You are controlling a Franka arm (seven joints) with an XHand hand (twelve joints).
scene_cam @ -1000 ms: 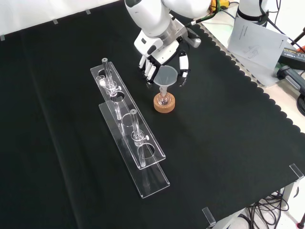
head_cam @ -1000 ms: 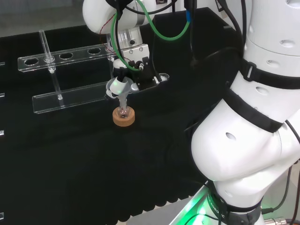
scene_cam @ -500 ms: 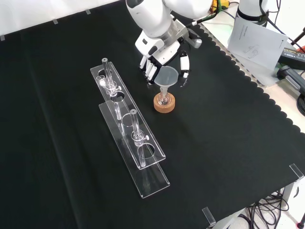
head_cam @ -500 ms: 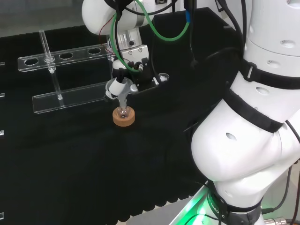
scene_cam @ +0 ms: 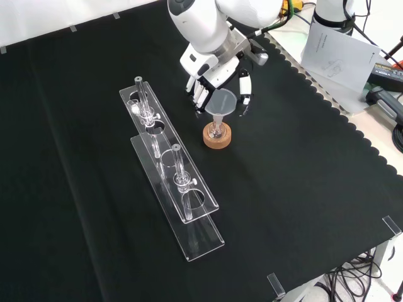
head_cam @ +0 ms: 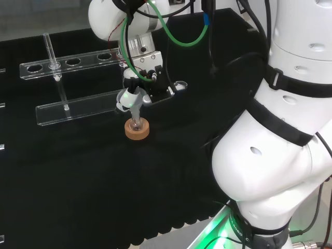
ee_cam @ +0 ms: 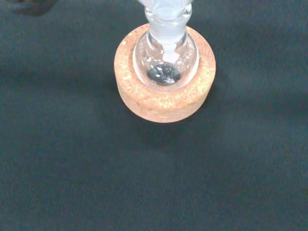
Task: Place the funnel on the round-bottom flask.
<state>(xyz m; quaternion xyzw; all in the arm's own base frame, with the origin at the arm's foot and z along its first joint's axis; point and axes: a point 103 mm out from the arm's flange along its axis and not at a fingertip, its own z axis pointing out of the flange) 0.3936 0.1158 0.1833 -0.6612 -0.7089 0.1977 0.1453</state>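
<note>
- Head view: the funnel (head_cam: 133, 99) stands with its stem down in the neck of the round-bottom flask (head_cam: 137, 124), which sits in the cork ring (head_cam: 137, 129) a little to 10 o'clock of the picture's middle. The hand (head_cam: 148, 78) sits at the funnel's 1 o'clock. Against the frames a second ago it has barely moved, while the funnel stays over the flask. A clear rack (head_cam: 78, 85) runs off toward 9 o'clock.
- Front view: the funnel's cone (scene_cam: 221, 102) sits straight above the cork ring (scene_cam: 217, 137), the stem running down into the flask. The fingers (scene_cam: 200, 93) hang at the cone's 10 o'clock and the thumb (scene_cam: 244, 89) at its 2 o'clock, curved round the cone with the fingers against its rim on the left. A second ago they stood closer round the cone, so the hand looks to have begun to let go.
- Wrist view: the flask's bulb (ee_cam: 165, 60) rests in the cork ring (ee_cam: 164, 98) with something dark at its bottom; the stem seems to enter the neck (ee_cam: 166, 21), though the glass there is hard to read.
- Judgement: the funnel stands in the flask's neck with the hand still at its cone, so the task appears essentially done; what remains is a clean retreat without brushing the cone.
</note>
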